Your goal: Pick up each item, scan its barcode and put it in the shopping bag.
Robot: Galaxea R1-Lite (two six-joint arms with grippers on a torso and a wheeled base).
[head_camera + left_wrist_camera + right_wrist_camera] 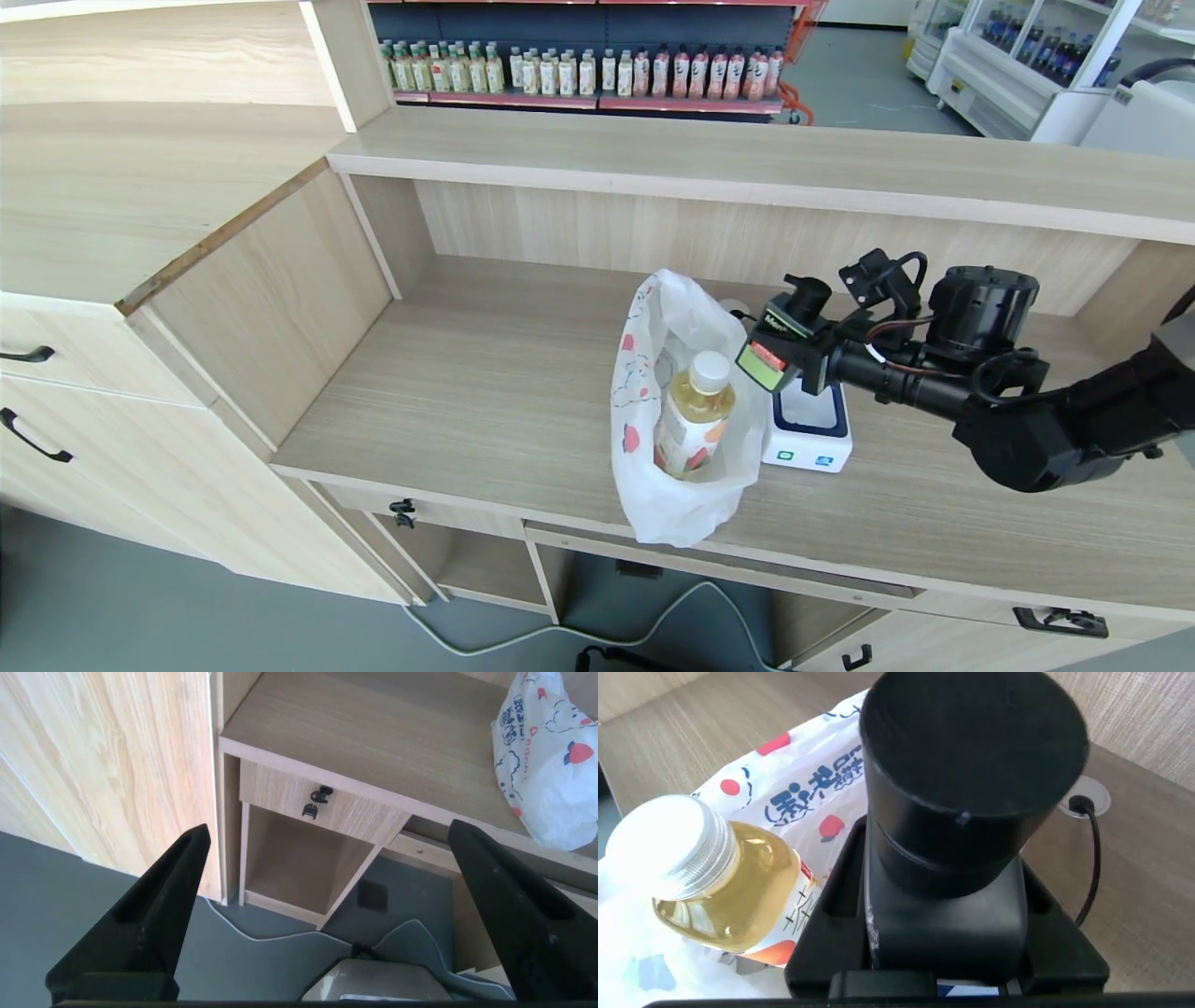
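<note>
- Right gripper [810,364] clamped on a black item [767,359] with a round black cap and a green-and-red label; it is held off the counter [504,373], tilted
- The black item hangs over the white scanner box [808,441], just beside the mouth of the shopping bag [653,485]
- The bag stands open on the counter, touching the scanner box; a bottle [695,415] of yellow drink with a white cap stands upright inside it
- Left gripper [329,835] has its fingers spread wide, holding nothing, low down in front of the cabinet, well apart from the bag
- A small key [318,803] sits in the drawer front under the counter
</note>
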